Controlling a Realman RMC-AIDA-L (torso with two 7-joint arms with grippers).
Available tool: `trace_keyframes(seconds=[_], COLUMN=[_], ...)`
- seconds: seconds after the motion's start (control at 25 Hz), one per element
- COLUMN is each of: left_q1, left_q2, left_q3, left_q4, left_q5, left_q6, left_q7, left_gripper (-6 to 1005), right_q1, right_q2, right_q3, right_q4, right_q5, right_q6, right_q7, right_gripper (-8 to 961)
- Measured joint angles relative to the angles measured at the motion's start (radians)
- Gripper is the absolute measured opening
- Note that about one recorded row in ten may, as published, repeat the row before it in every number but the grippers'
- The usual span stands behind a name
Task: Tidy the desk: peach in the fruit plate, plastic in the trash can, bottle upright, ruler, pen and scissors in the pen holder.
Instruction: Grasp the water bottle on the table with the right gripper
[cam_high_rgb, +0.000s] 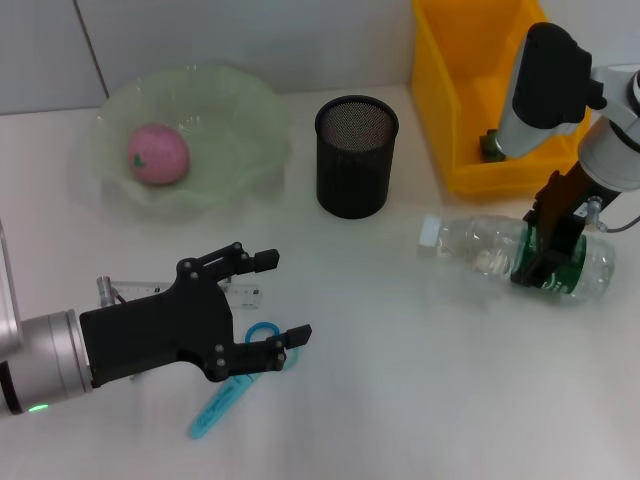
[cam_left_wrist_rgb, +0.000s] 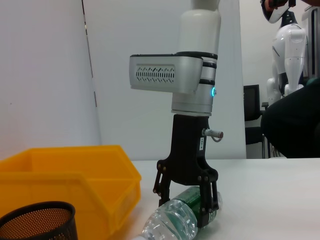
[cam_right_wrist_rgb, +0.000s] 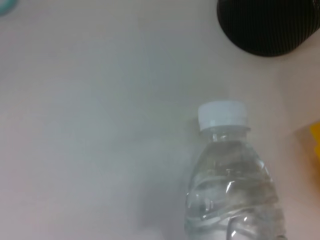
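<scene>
- The bottle (cam_high_rgb: 515, 255) lies on its side on the table just in front of the yellow bin (cam_high_rgb: 480, 90), which serves as the landmark here. Its long axis runs roughly along the bin's front wall, with the white cap (cam_high_rgb: 430, 233) pointing toward the black mesh pen holder (cam_high_rgb: 356, 155).
- The right gripper (cam_high_rgb: 545, 262) comes down from above and straddles the bottle at its green label, the end away from the cap. Its fingers sit on both sides of the body and are still open around it, not clamped.
- To stand it up, the bottle must pivot so the cap rises and the base goes down; the right arm is plainly the nearer one.
- The bottle is clear ribbed plastic, capped, with a green band; it likely dents under pressure and slips.
- The left gripper (cam_high_rgb: 288, 300) hovers with fingers spread, well away from the bin, over the ruler (cam_high_rgb: 190, 293) and blue scissors (cam_high_rgb: 230, 385).
- The peach (cam_high_rgb: 157, 154) already sits in the fruit plate (cam_high_rgb: 250, 110).
</scene>
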Motion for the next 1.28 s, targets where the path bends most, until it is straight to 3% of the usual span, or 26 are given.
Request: trace_keyframes(seconds=[1.28], left_q1=[0.003], left_q2=[0.0], left_q3=[0.002], left_q4=[0.0], left_q5=[0.0], left_q6=[0.0], left_q7=[0.001], left_gripper=[833], right_q1=[0.009], right_q2=[0.004], right_q3=[-0.03], right_q4=[0.086], right_q5=[-0.007], right_q6=[0.061], right_q7=[0.032], right_gripper=[815])
